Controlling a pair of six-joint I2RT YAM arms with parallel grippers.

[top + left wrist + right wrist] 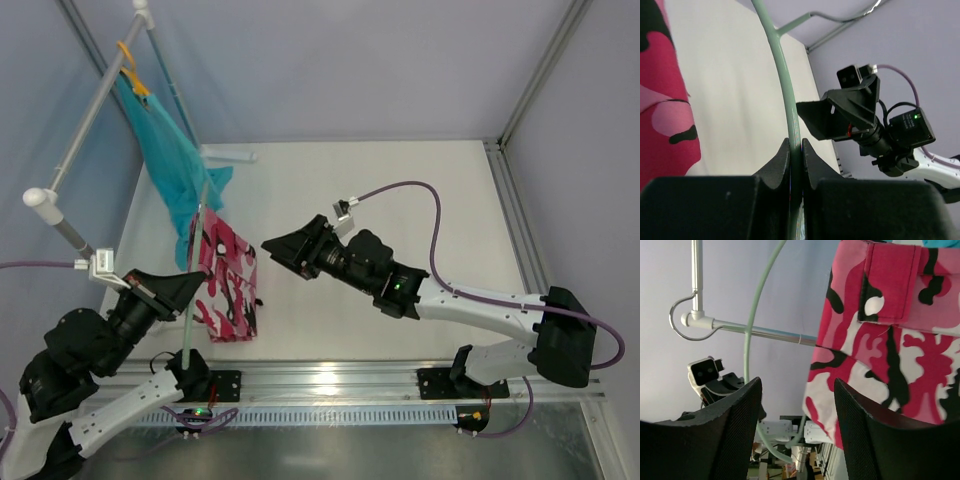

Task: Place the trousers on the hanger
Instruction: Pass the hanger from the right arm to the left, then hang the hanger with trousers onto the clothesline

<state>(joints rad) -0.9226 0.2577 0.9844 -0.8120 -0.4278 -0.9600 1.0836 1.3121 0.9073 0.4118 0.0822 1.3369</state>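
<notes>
The pink camouflage trousers (230, 285) hang folded against the pale mint hanger (189, 325), which stands nearly upright at the table's left. My left gripper (195, 289) is shut on one of the hanger's slim rods; the left wrist view shows the rod (786, 90) pinched between the jaws and the trousers (660, 100) at the left edge. My right gripper (270, 246) is open and empty, just right of the trousers and apart from them. In the right wrist view the trousers (890, 340) fill the upper right and the hanger's rod (751, 320) curves on the left.
A teal garment (170, 160) hangs on an orange hanger (130, 65) from the white tube rack (85, 125) at the back left, right behind the trousers. The rack's tube (755, 331) crosses the right wrist view. A metal rail (330, 380) runs along the near edge.
</notes>
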